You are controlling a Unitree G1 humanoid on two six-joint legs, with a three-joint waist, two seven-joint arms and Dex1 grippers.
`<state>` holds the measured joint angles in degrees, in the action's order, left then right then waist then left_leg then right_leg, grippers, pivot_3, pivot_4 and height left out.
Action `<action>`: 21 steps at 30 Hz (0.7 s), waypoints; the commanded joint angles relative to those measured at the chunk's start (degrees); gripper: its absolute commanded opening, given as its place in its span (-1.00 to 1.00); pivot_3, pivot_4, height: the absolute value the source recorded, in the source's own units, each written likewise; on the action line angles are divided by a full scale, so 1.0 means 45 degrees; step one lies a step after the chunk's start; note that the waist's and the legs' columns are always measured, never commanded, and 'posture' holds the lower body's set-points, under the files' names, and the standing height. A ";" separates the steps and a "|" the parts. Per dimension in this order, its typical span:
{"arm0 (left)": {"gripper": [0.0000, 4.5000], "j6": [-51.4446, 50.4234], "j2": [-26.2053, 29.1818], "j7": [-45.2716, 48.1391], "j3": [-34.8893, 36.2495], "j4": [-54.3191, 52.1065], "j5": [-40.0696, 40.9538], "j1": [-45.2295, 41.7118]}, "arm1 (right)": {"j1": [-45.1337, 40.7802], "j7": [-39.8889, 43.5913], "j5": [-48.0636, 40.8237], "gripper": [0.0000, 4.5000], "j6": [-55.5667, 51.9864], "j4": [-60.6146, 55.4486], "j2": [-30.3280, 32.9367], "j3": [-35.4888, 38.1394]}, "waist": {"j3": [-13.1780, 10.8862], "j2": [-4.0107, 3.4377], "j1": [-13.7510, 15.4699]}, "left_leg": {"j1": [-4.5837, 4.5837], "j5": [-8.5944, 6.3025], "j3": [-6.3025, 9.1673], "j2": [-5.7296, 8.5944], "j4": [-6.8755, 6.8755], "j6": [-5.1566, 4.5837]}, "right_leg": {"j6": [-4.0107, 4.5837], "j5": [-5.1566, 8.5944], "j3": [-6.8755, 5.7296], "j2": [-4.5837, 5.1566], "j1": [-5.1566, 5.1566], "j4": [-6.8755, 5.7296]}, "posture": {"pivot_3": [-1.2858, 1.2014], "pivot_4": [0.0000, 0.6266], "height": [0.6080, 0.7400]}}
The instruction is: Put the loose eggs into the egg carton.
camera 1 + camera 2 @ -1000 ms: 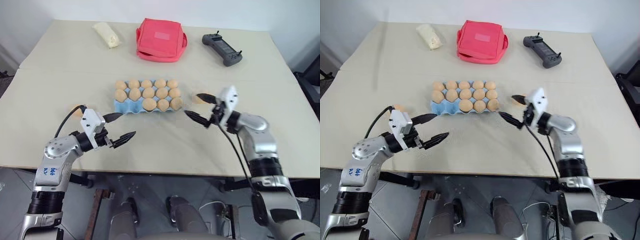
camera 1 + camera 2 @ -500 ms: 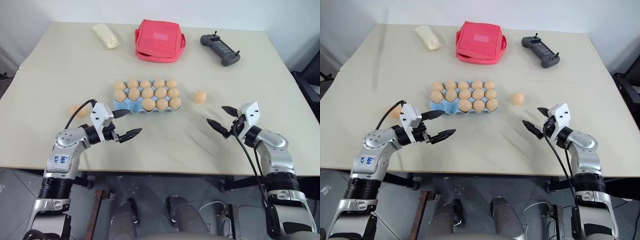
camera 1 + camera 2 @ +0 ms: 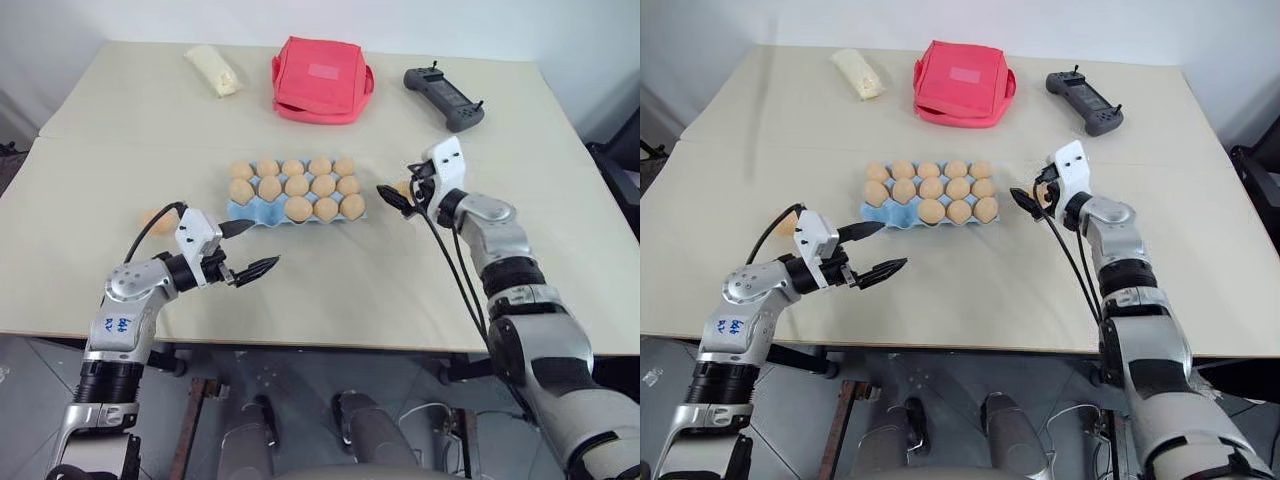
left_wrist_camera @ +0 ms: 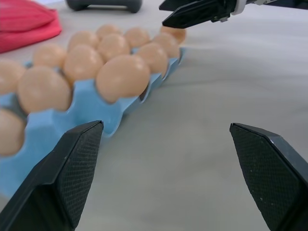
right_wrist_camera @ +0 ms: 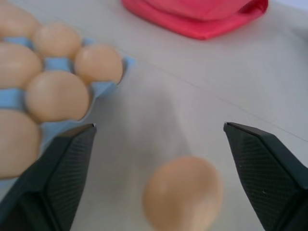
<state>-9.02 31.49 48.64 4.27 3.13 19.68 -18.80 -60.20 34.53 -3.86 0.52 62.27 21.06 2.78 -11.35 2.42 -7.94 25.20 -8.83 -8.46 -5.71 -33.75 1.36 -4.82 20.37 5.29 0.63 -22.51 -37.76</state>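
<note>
Left gripper [image 3: 247, 249]: near left, over bare bench just near of the carton's near left corner; jaws wide open, nothing between them, pointing toward the right.
Bench [image 3: 330, 290]: pale beige top, seam line running left to right on the far side of the carton.
Loose egg, left [image 3: 151, 220]: on the bench well left of the carton, partly hidden behind the left wrist and its cable.
Egg carton [image 3: 243, 212]: light blue, mid-bench, long side running left to right; far and middle rows full; near row holds three eggs at its right end, the two left cups show bare blue.
Right gripper [image 3: 1028, 195]: just right of the carton's right end; jaws wide open, holding nothing. In the right wrist view the egg lies between the two fingertips [image 5: 57, 173], no contact visible.
Loose egg, right [image 5: 183, 192]: on the bench just right of the carton, apart from it; in the eye views mostly hidden behind the right gripper.
Yellow wrapped lump [image 3: 213, 70]: far left of the bench.
Red bag [image 3: 322, 79]: far centre, beyond the carton.
Black controller [image 3: 444, 98]: far right, well apart from the bag.
</note>
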 commanded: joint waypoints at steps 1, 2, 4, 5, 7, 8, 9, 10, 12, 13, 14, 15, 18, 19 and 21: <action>1.00 0.0117 0.0060 -0.0164 0.0341 -0.0706 0.0132 0.0115 | -0.0564 -0.0950 0.0389 0.98 0.0441 0.1159 0.0011 0.0091 | 0.0000 0.0000 0.0003 | 0.0000 0.0000 0.0000 0.0003 0.0003 0.0000 | 0.0000 0.0000 -0.0002 0.0004 0.0002 0.0002 | 0.03 -0.52 1.00; 1.00 0.0109 0.0065 -0.0225 0.0396 -0.0782 0.0145 0.0187 | -0.0643 -0.0935 0.0468 0.98 0.0483 0.1366 -0.0028 0.0068 | 0.0000 0.0000 -0.0010 | 0.0000 0.0000 -0.0001 0.0003 0.0003 0.0001 | -0.0001 0.0000 -0.0001 0.0003 0.0002 0.0004 | 0.03 -0.52 1.00; 1.00 0.0098 0.0065 -0.0312 0.0473 -0.0867 0.0163 0.0272 | -0.0744 -0.0853 0.0572 0.98 0.0570 0.1626 -0.0090 0.0063 | 0.0000 -0.0001 -0.0027 | -0.0002 -0.0001 -0.0004 0.0004 0.0002 0.0000 | -0.0001 0.0000 0.0005 -0.0001 0.0002 0.0001 | 0.03 -0.52 1.00; 1.00 0.0090 0.0063 -0.0350 0.0501 -0.0918 0.0178 0.0323 | -0.0771 -0.0806 0.0575 0.98 0.0604 0.1705 -0.0135 0.0099 | 0.0000 -0.0001 -0.0035 | -0.0003 -0.0003 -0.0004 0.0002 0.0002 -0.0003 | -0.0001 0.0000 0.0004 -0.0003 0.0002 -0.0001 | 0.03 -0.52 1.00; 1.00 0.0076 0.0049 -0.0383 0.0517 -0.0989 0.0179 0.0387 | -0.0781 -0.0489 0.0529 0.98 0.0718 0.1793 -0.0226 0.0165 | 0.0000 -0.0001 -0.0079 | -0.0006 -0.0005 -0.0004 -0.0001 0.0002 -0.0004 | -0.0001 0.0000 0.0005 -0.0011 0.0000 -0.0009 | 0.03 -0.52 1.00; 1.00 0.0063 0.0034 -0.0404 0.0524 -0.1020 0.0180 0.0406 | -0.0763 -0.0233 0.0418 0.90 0.0820 0.1786 -0.0286 0.0253 | 0.0000 -0.0002 -0.0094 | -0.0008 -0.0006 -0.0003 -0.0002 0.0003 -0.0007 | -0.0001 0.0000 0.0005 -0.0013 -0.0002 -0.0016 | 0.03 -0.52 1.00; 1.00 0.0051 0.0024 -0.0423 0.0532 -0.1046 0.0177 0.0414 | -0.0740 -0.0026 0.0368 0.80 0.0970 0.1763 -0.0334 0.0291 | 0.0000 -0.0002 -0.0109 | -0.0012 -0.0007 -0.0001 -0.0003 0.0003 -0.0008 | -0.0001 0.0000 0.0004 -0.0017 -0.0001 -0.0021 | 0.03 -0.52 1.00; 1.00 0.0040 0.0018 -0.0435 0.0539 -0.1061 0.0176 0.0417 | -0.0728 0.0097 0.0349 0.70 0.1073 0.1749 -0.0364 0.0323 | 0.0000 -0.0002 -0.0124 | -0.0015 -0.0006 -0.0001 -0.0004 0.0004 -0.0007 | -0.0001 0.0000 0.0003 -0.0019 0.0000 -0.0027 | 0.03 -0.52 1.00; 1.00 0.0030 0.0027 -0.0449 0.0565 -0.1059 0.0175 0.0402 | -0.0704 0.0438 0.0221 0.41 0.1258 0.1714 -0.0445 0.0444 | -0.0001 -0.0002 -0.0132 | -0.0016 -0.0006 0.0001 -0.0005 0.0002 -0.0009 | -0.0002 0.0000 0.0001 -0.0022 0.0000 -0.0036 | 0.03 -0.52 1.00; 1.00 0.0028 0.0032 -0.0451 0.0571 -0.1052 0.0174 0.0392 | -0.0699 0.0558 0.0187 0.25 0.1317 0.1712 -0.0465 0.0479 | -0.0001 -0.0002 -0.0130 | -0.0016 -0.0005 0.0002 -0.0004 0.0000 -0.0009 | -0.0002 0.0000 0.0001 -0.0021 0.0001 -0.0037 | 0.03 -0.52 1.00; 1.00 0.0025 0.0049 -0.0449 0.0590 -0.1038 0.0179 0.0377 | -0.0684 0.0598 0.0184 0.09 0.1360 0.1709 -0.0481 0.0507 | 0.0000 -0.0002 -0.0129 | -0.0015 -0.0004 0.0002 -0.0003 -0.0001 -0.0010 | -0.0002 -0.0001 0.0001 -0.0019 0.0001 -0.0038 | 0.03 -0.52 1.00; 1.00 0.0026 0.0059 -0.0450 0.0602 -0.1026 0.0179 0.0365 | -0.0666 0.0601 0.0201 -0.05 0.1388 0.1711 -0.0490 0.0522 | -0.0001 -0.0002 -0.0128 | -0.0015 -0.0003 0.0002 -0.0003 -0.0003 -0.0009 | -0.0002 -0.0001 0.0001 -0.0018 0.0002 -0.0038 | 0.03 -0.52 1.00; 1.00 0.0005 0.0110 -0.0455 0.0677 -0.1076 0.0204 0.0423 | -0.0586 0.0666 0.0208 -0.05 0.1461 0.1608 -0.0499 0.0582 | -0.0001 -0.0002 -0.0123 | -0.0014 -0.0002 0.0001 -0.0001 -0.0006 -0.0007 | -0.0003 -0.0001 0.0002 -0.0014 0.0002 -0.0037 | 0.03 -0.52 1.00; 1.00 -0.0018 0.0150 -0.0466 0.0744 -0.1126 0.0224 0.0492 | -0.0574 0.0922 0.0135 -0.05 0.1499 0.1456 -0.0519 0.0610 | -0.0001 -0.0002 -0.0125 | -0.0014 -0.0002 0.0002 -0.0001 -0.0005 -0.0006 | -0.0003 -0.0001 0.0001 -0.0014 0.0002 -0.0037 | 0.03 -0.52 1.00; 1.00 -0.0094 0.0233 -0.0491 0.0933 -0.1228 0.0293 0.0655 | -0.0587 0.1458 0.0007 -0.05 0.1480 0.1053 -0.0595 0.0622 | -0.0001 -0.0002 -0.0150 | -0.0015 -0.0003 0.0001 -0.0003 -0.0004 -0.0007 | -0.0003 -0.0001 0.0002 -0.0016 0.0002 -0.0037 | 0.03 -0.52 1.00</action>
<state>-9.50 31.76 46.88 6.74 0.36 19.96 -16.59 -62.13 39.12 -2.30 6.21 70.38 18.54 4.89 -11.36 2.41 -8.62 25.13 -8.84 -8.45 -5.73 -33.77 1.33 -4.83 20.37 5.30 0.55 -22.50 -37.93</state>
